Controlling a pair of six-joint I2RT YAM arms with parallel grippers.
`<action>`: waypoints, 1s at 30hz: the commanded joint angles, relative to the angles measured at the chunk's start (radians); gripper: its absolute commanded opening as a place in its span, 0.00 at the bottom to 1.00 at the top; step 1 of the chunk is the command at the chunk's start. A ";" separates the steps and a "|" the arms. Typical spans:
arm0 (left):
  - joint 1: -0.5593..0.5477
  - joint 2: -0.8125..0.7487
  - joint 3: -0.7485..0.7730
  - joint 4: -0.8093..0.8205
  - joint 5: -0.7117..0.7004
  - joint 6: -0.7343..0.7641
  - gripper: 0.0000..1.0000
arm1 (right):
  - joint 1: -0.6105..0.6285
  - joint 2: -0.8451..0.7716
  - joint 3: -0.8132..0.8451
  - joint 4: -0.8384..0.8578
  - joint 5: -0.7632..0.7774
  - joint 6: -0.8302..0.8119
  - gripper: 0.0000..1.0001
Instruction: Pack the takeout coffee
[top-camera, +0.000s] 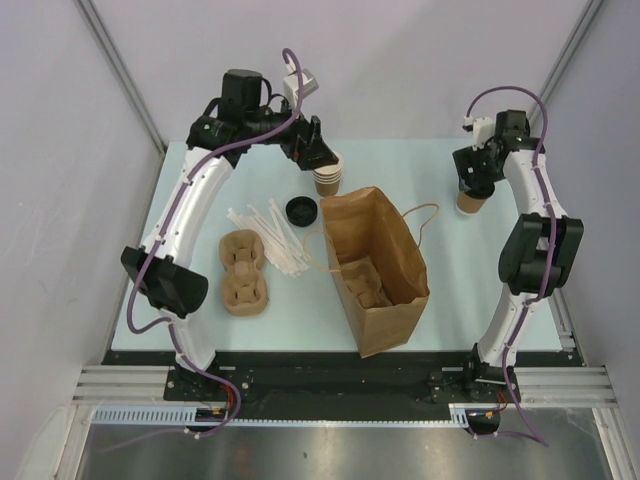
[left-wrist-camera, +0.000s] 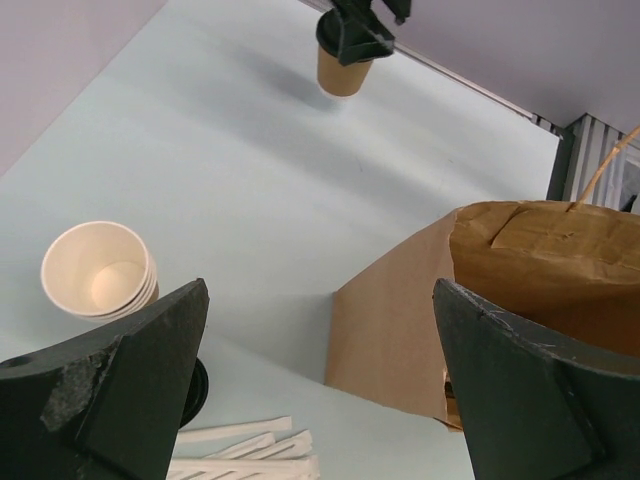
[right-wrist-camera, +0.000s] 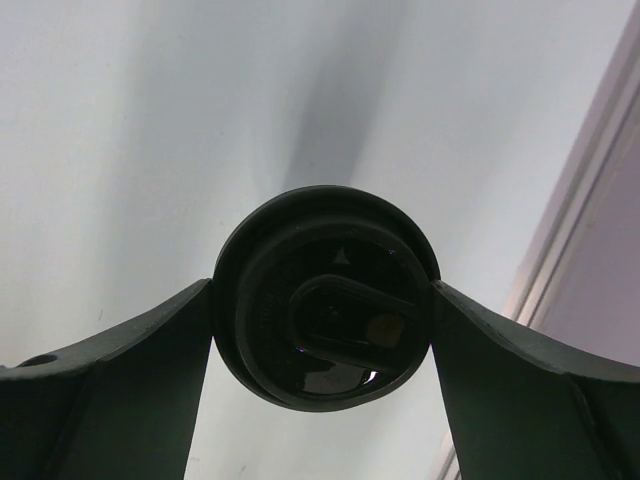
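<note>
Far right on the table (top-camera: 400, 170), your right jaws grip the takeout coffee (top-camera: 470, 204), not yet bagged; left jaws wide, empty.

Coffee cup (top-camera: 470, 205), upright (black-lidded), far right

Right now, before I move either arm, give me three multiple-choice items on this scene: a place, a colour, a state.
1. Where on the table does the lidded coffee cup stand? A near left corner; B far right; C centre.
2. What colour is the loose lid by the stack of lidless cups? A white; B black; C red.
3. How is the left hand? A open, empty; B shut, empty; C shut on something.
Key: B, the top view shows it far right, between the right hand's fingers. B, it is black on the pale table. A, its fingers stand wide apart, nothing between.
</note>
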 joint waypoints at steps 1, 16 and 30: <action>0.028 -0.059 0.004 0.028 0.000 -0.040 0.99 | -0.001 -0.106 0.072 -0.036 -0.003 -0.028 0.71; 0.247 -0.213 -0.254 0.091 0.018 -0.107 1.00 | 0.319 -0.194 0.609 -0.277 -0.085 -0.087 0.68; 0.334 -0.533 -0.655 0.171 0.004 -0.112 0.99 | 1.054 -0.312 0.617 -0.137 0.024 -0.202 0.65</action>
